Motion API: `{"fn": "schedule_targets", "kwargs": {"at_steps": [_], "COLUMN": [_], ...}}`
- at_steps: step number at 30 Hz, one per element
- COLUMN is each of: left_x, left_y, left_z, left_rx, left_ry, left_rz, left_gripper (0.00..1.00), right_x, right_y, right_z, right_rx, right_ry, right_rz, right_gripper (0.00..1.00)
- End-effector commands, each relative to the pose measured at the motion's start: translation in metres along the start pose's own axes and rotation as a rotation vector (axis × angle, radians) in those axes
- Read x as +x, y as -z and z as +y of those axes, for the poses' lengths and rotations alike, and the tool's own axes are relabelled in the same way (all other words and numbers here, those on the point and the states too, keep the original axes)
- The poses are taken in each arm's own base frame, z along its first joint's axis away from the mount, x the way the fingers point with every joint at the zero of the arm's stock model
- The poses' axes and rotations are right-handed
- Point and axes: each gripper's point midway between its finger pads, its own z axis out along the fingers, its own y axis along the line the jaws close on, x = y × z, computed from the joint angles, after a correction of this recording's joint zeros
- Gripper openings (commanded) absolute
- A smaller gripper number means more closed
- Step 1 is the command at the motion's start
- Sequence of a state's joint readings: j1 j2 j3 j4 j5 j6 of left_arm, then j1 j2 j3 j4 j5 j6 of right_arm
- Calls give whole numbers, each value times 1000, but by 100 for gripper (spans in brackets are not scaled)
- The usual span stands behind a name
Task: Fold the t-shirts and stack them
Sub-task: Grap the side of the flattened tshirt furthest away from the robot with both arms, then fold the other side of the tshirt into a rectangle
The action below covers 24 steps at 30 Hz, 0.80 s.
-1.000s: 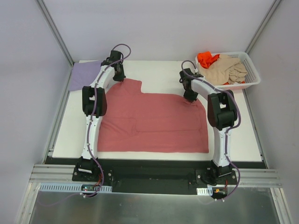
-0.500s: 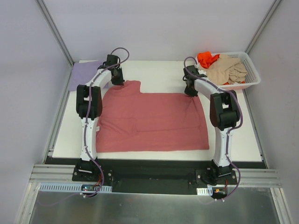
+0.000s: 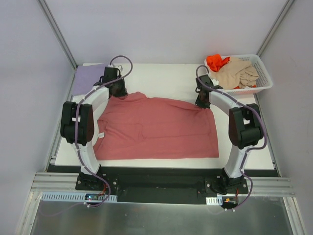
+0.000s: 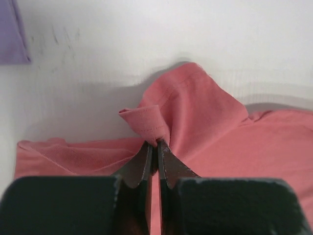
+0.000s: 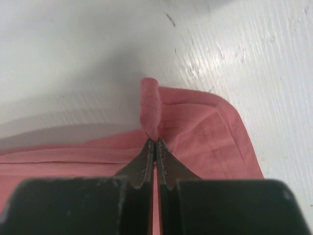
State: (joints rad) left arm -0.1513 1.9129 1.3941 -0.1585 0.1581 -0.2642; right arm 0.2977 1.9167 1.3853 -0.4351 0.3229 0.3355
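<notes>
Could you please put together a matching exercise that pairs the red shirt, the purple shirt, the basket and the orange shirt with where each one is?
Things:
1. red shirt
2. purple shirt
3. basket
4. orange shirt

Places:
A. far right corner of the table
B. far left corner of the table
C. inside the basket, next to the beige shirt
D. middle of the table, far edge pinched by the left tool and the right tool

Pairs: 1-D, 2-B, 3-A, 4-C
</notes>
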Motion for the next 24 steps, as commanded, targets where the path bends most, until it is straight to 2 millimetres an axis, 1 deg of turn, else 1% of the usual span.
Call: {"fn": "schedule_targets", "kwargs": {"at_steps": [1,2,5,6,7,10,12,14,19,24], "left_x": [-1,5,24,33,34,59,74,97,122,136], "left_y": [31,37,55,60,70,87,100,108,130,147], "left_z": [-16,-19,-14,-11,-11,-5,4,12,21,22], "left_rx": [-2,-16,-135,-171,-202,-210,-234,-247,-263,-236], "left_ry": [-87,-109,-151,-156,-142,-71,-23,-1,38,82], "left_rz": [-102,-106,-139,-142,-173,-168,-162,-146,-159,-176], "left_gripper": [0,0,0,0,0,0,0,0,0,0], "right_x": [0,3,14,16,18,27,31,36,47,53], "right_y": [27,30,37,41,46,52,56,59,65,74], "right_z": [1,0,-5,-7,-9,-16,-20,-22,-31,-37], "right_rx": [-68,-78,-91,-93,-103,-115,-122,-135,-148,-173], "right_ry": [10,15,29,32,33,44,58,74,103,107], "right_rz": [-42,-40,-36,-38,-41,-39,-38,-34,-31,-38], "right_gripper": [1,1,0,0,0,0,0,0,0,0]}}
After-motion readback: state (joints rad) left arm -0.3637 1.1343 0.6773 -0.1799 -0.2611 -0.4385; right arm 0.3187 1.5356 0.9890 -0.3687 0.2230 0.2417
